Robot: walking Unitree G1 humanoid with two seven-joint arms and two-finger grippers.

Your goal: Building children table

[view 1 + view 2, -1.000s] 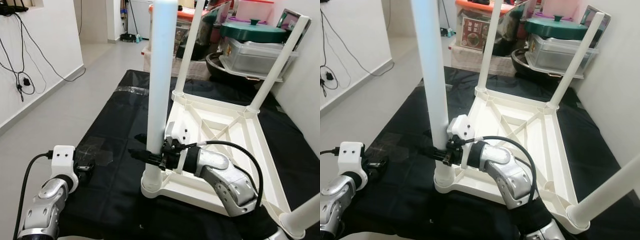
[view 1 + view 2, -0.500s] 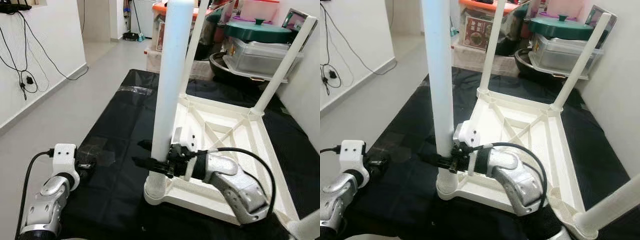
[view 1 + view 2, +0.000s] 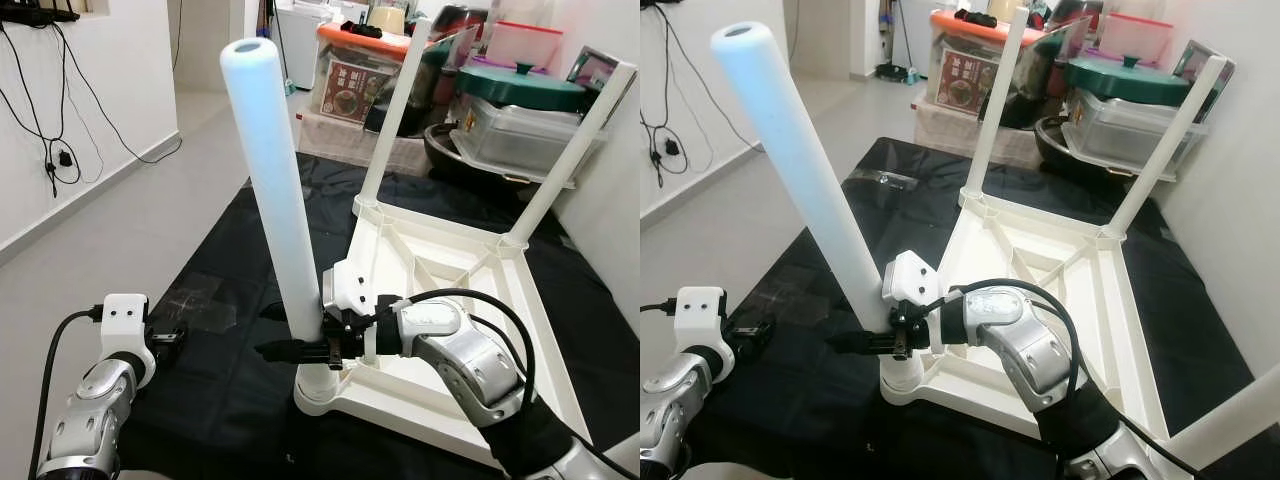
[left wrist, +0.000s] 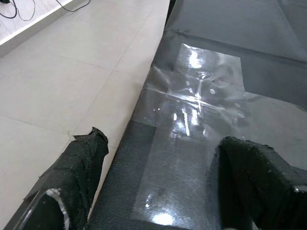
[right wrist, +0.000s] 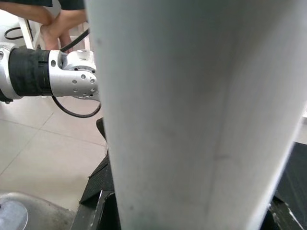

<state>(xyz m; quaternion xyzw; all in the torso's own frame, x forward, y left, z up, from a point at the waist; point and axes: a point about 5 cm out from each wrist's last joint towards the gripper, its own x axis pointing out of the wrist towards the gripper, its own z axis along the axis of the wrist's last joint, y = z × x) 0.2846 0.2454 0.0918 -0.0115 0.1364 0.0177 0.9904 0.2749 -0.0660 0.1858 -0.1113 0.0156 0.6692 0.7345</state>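
A white children's table (image 3: 400, 405) lies upside down on a black cloth (image 3: 230, 250). Two legs stand at its far corners (image 3: 395, 110) (image 3: 570, 140). The near-left leg (image 3: 272, 200) leans left from its corner socket (image 3: 318, 382), its hollow top end showing. My right gripper (image 3: 290, 350) is shut on the low part of this leg, one black finger (image 3: 852, 342) poking out past it. In the right wrist view the leg (image 5: 192, 120) stands close before the camera. My left gripper (image 4: 158, 191) hangs open over the cloth's taped left edge.
Storage boxes (image 3: 350, 75) and a green-lidded pot on a clear tub (image 3: 520, 85) stand beyond the table. A white wall runs along the right, bare tiled floor (image 3: 120, 220) lies to the left, and cables hang on the left wall. A person's legs (image 5: 48, 19) show behind my left arm.
The near-left leg, upright before, now leans to the left with my right gripper still on it. The head camera has shifted. The left arm has barely moved.
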